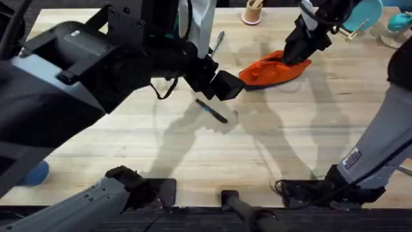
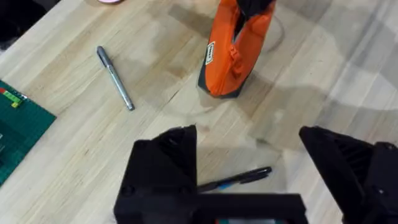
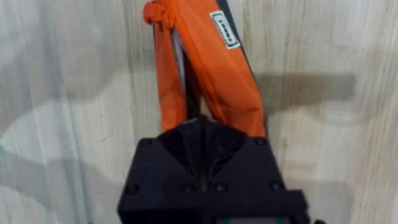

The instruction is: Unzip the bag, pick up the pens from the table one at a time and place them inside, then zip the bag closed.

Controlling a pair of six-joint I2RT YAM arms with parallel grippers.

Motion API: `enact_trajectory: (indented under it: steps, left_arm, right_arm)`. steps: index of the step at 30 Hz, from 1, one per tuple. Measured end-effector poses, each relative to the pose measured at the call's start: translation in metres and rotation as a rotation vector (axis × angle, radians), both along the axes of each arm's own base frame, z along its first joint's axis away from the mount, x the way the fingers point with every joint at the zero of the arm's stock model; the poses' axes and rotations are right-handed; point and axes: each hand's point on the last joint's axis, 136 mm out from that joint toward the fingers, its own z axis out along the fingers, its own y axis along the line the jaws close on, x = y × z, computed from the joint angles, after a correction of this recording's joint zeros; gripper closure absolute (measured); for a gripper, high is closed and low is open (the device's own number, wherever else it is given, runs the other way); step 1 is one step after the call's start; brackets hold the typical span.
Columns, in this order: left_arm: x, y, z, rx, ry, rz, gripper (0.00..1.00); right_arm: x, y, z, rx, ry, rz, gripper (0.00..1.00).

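The orange-red bag lies at the back of the table, right of centre, its top zipper parted along a dark slit. My right gripper is shut with its fingertips in the slit at one end. A black pen with a blue band lies mid-table. My left gripper hovers open high above the table, and the pen shows between its spread fingers. The grey pen lies farther back, left of the bag; the left wrist view shows it too.
A tan cup stands at the back edge near the bag. Teal items sit at the back right corner. A green mat lies left of the grey pen. A blue object rests at the front left.
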Motion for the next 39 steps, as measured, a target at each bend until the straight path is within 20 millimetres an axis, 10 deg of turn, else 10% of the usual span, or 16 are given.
enact_trajectory:
  steps: [5,11,39]
  left_arm:
    - [0.0,0.0,-0.0001,0.0,0.0,0.0,0.006]
    - [0.0,0.0,-0.0001,0.0,0.0,0.0,0.006]
    - [0.0,0.0,0.0,0.0,0.0,0.0,0.005]
  right_arm:
    - [-0.0004,0.0,-0.0002,0.0,0.003,-0.003,0.715]
    - [-0.0009,0.0,-0.0009,0.0,0.004,0.0,0.026]
    - [-0.0005,-0.0003,-0.0011,0.001,0.002,-0.001,0.006]
